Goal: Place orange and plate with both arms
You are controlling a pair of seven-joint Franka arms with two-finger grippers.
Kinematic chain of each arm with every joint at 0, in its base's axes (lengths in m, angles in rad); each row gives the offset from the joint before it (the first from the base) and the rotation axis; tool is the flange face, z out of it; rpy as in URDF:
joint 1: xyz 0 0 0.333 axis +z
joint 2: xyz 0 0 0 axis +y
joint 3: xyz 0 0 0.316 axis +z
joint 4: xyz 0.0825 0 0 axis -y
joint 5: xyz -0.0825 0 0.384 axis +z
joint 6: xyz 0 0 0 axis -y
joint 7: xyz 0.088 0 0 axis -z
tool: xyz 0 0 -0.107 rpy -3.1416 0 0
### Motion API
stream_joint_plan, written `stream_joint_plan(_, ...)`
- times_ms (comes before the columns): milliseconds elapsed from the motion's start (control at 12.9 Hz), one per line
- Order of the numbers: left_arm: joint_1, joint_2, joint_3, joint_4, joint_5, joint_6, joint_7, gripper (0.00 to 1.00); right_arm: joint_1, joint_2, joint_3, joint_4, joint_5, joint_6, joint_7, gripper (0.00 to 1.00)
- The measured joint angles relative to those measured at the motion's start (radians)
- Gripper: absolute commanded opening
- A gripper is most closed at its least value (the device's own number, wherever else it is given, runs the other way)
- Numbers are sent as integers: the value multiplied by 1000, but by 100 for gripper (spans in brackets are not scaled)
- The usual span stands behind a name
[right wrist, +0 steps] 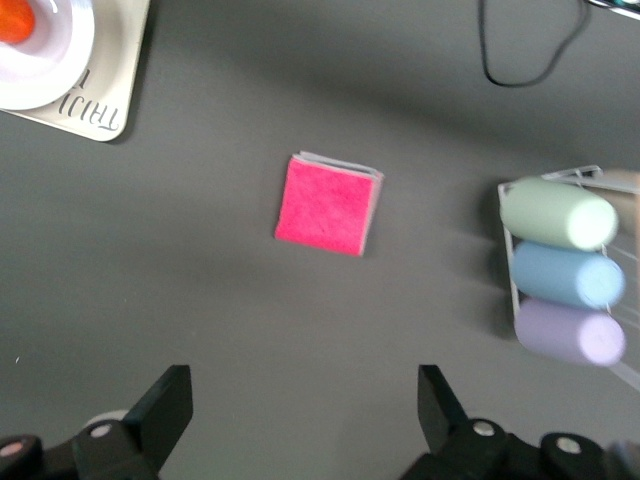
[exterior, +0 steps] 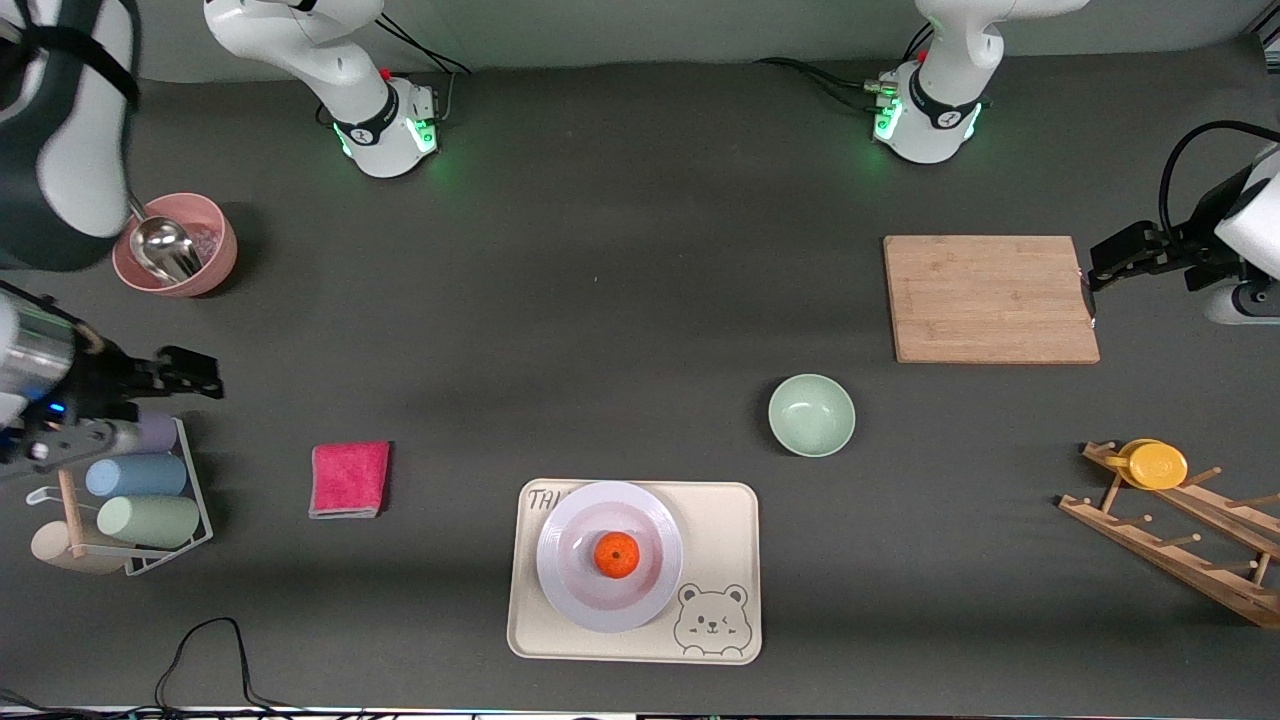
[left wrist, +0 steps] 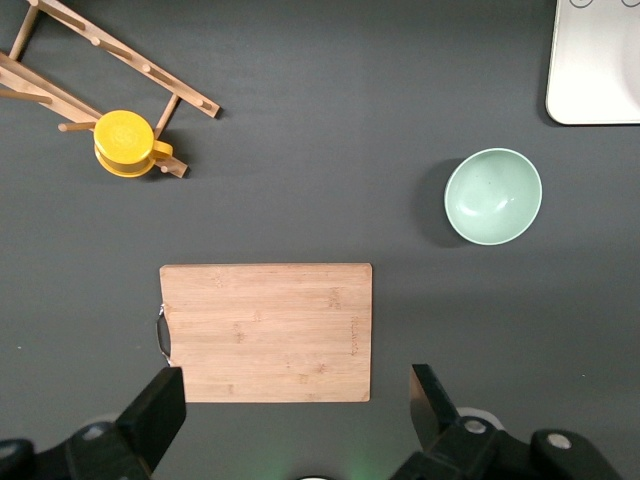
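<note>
The orange (exterior: 615, 555) sits in the middle of the white plate (exterior: 566, 596), which rests on the beige bear tray (exterior: 720, 530) near the front camera. The right wrist view catches the orange (right wrist: 12, 18), the plate (right wrist: 55, 55) and the tray's corner (right wrist: 112, 95). My left gripper (exterior: 1097, 268) is open and empty, up over the table beside the cutting board; it also shows in the left wrist view (left wrist: 298, 402). My right gripper (exterior: 205, 374) is open and empty above the cup rack; it also shows in the right wrist view (right wrist: 305, 405).
A wooden cutting board (exterior: 990, 298) and a pale green bowl (exterior: 811, 414) lie toward the left arm's end. A wooden rack with a yellow cup (exterior: 1155, 465) is there too. A pink cloth (exterior: 349, 478), a cup rack (exterior: 140, 495) and a pink bowl with a ladle (exterior: 175, 245) lie toward the right arm's end.
</note>
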Motion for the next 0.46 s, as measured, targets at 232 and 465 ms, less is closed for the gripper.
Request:
stream_joint_plan(232,0,0,0,0,0,0,0,100,-97,-62,56,-22,-13,-28,-3,100)
stream_joint_plan(465,0,0,0,0,0,0,0,100,-187,-106,155,-74,-102,-28,-3,100)
